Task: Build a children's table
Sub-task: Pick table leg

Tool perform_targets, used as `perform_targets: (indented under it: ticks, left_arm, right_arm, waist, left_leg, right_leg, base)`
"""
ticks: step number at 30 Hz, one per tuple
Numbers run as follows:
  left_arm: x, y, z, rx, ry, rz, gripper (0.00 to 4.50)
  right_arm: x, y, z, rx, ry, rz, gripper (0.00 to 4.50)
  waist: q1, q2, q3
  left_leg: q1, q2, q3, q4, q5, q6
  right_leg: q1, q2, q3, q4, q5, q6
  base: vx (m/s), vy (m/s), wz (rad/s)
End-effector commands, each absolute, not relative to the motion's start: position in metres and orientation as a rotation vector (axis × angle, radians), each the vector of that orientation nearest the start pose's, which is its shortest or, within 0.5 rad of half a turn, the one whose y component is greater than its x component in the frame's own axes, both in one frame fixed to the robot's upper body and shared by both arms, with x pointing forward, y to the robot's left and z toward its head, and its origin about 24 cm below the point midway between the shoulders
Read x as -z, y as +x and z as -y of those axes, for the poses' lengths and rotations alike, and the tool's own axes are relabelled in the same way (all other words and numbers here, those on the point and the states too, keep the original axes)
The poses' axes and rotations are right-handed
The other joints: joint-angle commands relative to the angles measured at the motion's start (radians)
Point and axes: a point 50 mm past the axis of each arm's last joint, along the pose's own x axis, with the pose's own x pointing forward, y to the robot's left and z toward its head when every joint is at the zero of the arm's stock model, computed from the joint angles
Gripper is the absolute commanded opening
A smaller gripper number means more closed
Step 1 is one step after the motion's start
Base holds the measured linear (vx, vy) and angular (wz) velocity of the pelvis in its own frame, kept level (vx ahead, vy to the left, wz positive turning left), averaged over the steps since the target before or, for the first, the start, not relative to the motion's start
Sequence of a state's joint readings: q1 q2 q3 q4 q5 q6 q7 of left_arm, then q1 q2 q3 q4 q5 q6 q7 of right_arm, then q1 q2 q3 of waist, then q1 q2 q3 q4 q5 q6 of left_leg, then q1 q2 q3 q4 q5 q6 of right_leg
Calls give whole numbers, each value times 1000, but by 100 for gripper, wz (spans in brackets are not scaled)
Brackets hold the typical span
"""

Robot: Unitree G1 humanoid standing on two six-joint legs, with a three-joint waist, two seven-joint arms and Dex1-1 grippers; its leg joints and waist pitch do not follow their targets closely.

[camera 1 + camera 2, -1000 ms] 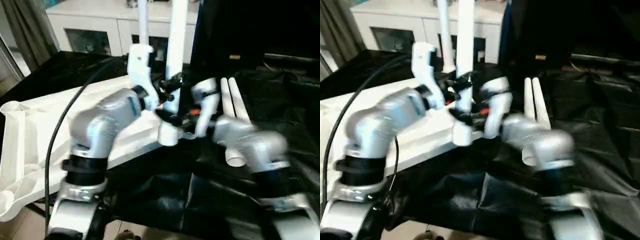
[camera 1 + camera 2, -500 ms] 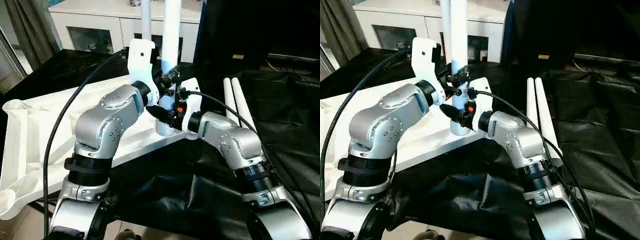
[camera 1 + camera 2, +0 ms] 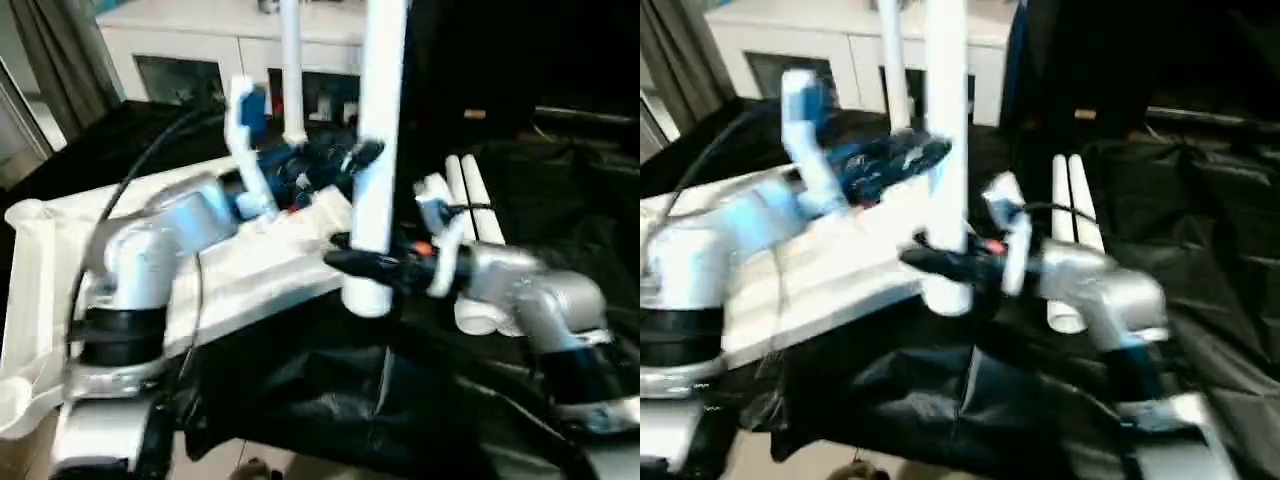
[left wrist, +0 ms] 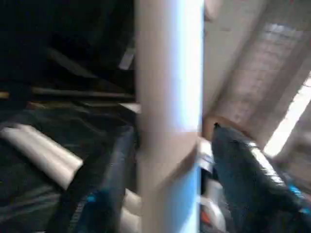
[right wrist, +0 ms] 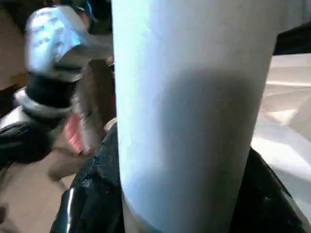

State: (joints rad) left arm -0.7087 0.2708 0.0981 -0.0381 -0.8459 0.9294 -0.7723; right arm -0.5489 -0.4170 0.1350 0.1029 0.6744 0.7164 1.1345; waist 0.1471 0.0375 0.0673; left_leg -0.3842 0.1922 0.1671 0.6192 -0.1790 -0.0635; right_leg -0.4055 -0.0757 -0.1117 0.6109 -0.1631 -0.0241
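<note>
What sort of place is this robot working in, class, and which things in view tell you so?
Probably a furnished indoor room used as a test space: a white glass-door cabinet at the back, a curtain beside it, and black sheeting under the work.

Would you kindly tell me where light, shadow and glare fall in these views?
Right wrist view: the upright leg is bright above and shaded across its lower part. Left wrist view: a bright streak glares beside that leg. Left eye view: the black cloth shows pale sheen on its folds.
</note>
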Motion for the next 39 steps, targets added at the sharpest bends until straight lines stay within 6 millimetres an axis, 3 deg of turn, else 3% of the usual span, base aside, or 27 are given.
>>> perform_targets:
  ticks: [1, 7, 18, 23, 26, 31, 39]
  left_arm:
    - [-208, 300, -97, 1391, -446, -88, 256]
    - [-206, 302, -90, 1424, -397, -120, 191]
    - [-209, 308, -83, 1377, -499, -68, 182]
    - [-209, 309, -84, 1358, -502, -55, 182]
    - [-209, 308, -86, 1349, -505, -50, 182]
    - [-203, 308, -85, 1351, -450, -91, 182]
    - [-202, 314, -76, 1321, -451, -101, 182]
  right_arm:
    - [-139, 287, 117, -1534, 293, -266, 194]
    - [-138, 285, 121, -1554, 275, -287, 194]
    - [-136, 284, 120, -1563, 248, -307, 194]
    - [-133, 287, 118, -1532, 205, -282, 194]
    - [-134, 292, 118, -1493, 187, -244, 264]
    - [-134, 295, 121, -1474, 177, -247, 302]
    - [-133, 296, 119, -1486, 174, -258, 302]
  waist:
    - [2, 6, -81]
    - [2, 3, -83]
    - [4, -2, -86]
    - [5, 3, -87]
    - [2, 3, -86]
    - [0, 3, -84]
    - [3, 1, -85]
  left_leg:
    - [22, 36, -14, -73, -229, 15]
    - [19, 37, -17, -74, -233, 1]
    - [14, 37, -16, -70, -195, 15]
    - [13, 37, -16, -69, -188, 15]
    - [15, 37, -16, -71, -202, 13]
    - [18, 37, -17, -73, -222, 12]
    - [15, 36, -16, -71, -208, 16]
  right_leg:
    - [51, -71, 55, -86, -352, -126]
    - [56, -76, 54, -87, -368, -123]
    - [59, -74, 53, -83, -331, -134]
    - [59, -76, 53, -81, -324, -137]
    - [59, -75, 52, -83, -328, -137]
    - [57, -73, 52, -86, -352, -128]
    - [59, -75, 52, -87, -354, -121]
  base:
    - [0, 0, 0]
    - [0, 0, 0]
    - [0, 0, 0]
    - [0, 0, 0]
    - [0, 0, 0]
    - [0, 0, 0]
    - [0, 0, 0]
